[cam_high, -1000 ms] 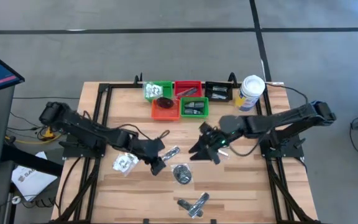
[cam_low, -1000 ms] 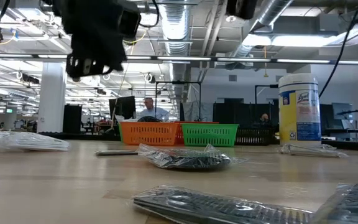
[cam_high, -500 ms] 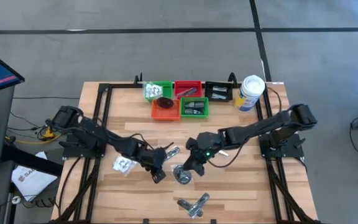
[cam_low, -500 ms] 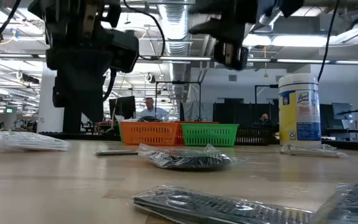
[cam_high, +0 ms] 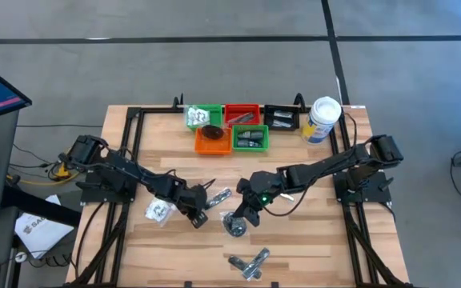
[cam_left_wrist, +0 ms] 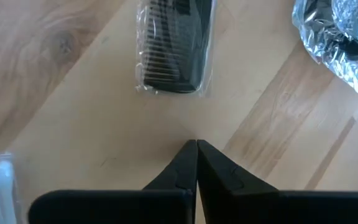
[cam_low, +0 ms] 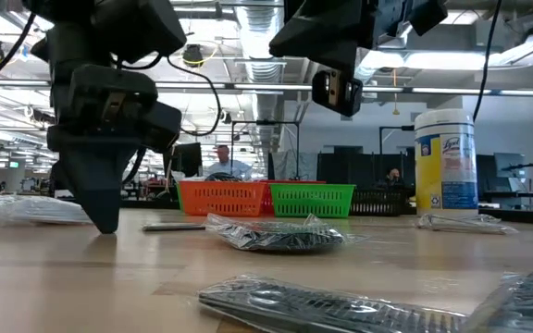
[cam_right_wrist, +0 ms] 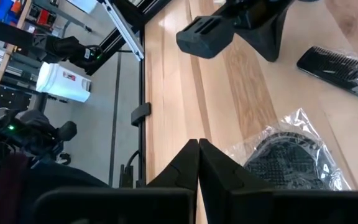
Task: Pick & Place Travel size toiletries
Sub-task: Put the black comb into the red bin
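Note:
The travel size toiletries lie loose on the wooden table: a black comb in clear plastic (cam_high: 218, 197) (cam_left_wrist: 176, 50), a black round piece in crinkled plastic (cam_high: 234, 226) (cam_right_wrist: 288, 158) (cam_low: 276, 239), a clear packet with white contents (cam_high: 160, 210), and two wrapped combs (cam_high: 249, 262) near the front edge. My left gripper (cam_high: 198, 218) (cam_left_wrist: 196, 144) is shut, pointing steeply down at bare wood between the white packet and the comb. My right gripper (cam_high: 246, 216) (cam_right_wrist: 197, 143) is shut and hangs in the air (cam_low: 336, 92), just beside the round piece. My left gripper's shut fingertips (cam_low: 107, 228) stand down at the bare tabletop, coming from above. Whether they touch the wood I cannot tell. No packet is between them.
Small trays stand at the back centre: green (cam_high: 205, 117), red (cam_high: 241, 114), black (cam_high: 281, 118), orange (cam_high: 212, 140) and another green (cam_high: 250, 138), some with items inside. A tall white canister (cam_high: 322, 118) stands at the back right. Black frame rails run along both table sides.
Both arms have come down. My left gripper has sunk to the tabletop beside the comb. My right gripper has moved toward the table's near left, close to the round piece, and its spread fingers have shut on nothing. No item has moved.

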